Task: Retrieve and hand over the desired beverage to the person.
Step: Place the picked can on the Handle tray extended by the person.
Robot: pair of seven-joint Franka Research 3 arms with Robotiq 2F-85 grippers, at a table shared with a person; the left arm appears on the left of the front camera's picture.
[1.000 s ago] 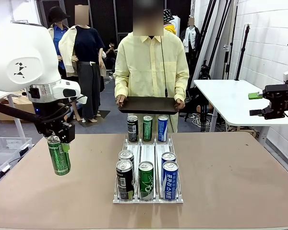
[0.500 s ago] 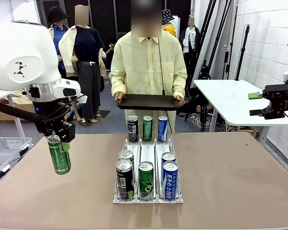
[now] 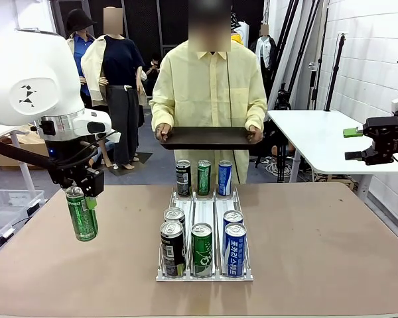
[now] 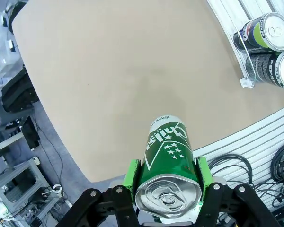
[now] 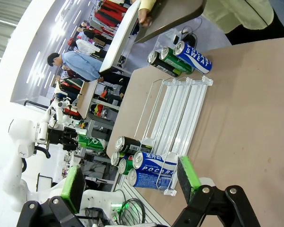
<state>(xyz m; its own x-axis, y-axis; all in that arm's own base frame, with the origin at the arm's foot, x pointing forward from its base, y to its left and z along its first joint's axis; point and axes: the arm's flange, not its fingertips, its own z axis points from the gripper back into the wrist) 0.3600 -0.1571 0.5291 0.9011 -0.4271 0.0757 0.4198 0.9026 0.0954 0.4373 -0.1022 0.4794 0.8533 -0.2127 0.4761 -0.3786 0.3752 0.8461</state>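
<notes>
The retrieving part looks done: the left pincer (image 3: 81, 197) is closed on a green can (image 3: 83, 220), its green pads pressing on both sides near the top. The can hangs upright in the air above the left part of the worktop (image 3: 318, 232), well apart from the rack (image 3: 204, 277). What is left, as I judge it, is the handing over. The person (image 3: 209, 86) stands at the far side and holds a dark tray (image 3: 205, 138) level with both hands, above the far end of the rack, and I can see nothing lying on it. So the can has to be carried across the worktop to the tray and released there; I would say about half of the task remains. The right pincer (image 3: 353, 144) is open and holds nothing; it is raised at the right edge, far from the cans. The worktop is a plain brown board, bare except for the rack in the middle. The rack has three lanes, with black, green and blue near cans (image 3: 201, 250) at the front end and three far cans (image 3: 203, 177) at the other end, one of each colour. The room is a busy workshop — a white table (image 3: 318, 132) behind on the right, black stands (image 3: 331, 66) by the white wall, and a plastic box (image 3: 6, 205) on the floor at the left.
</notes>
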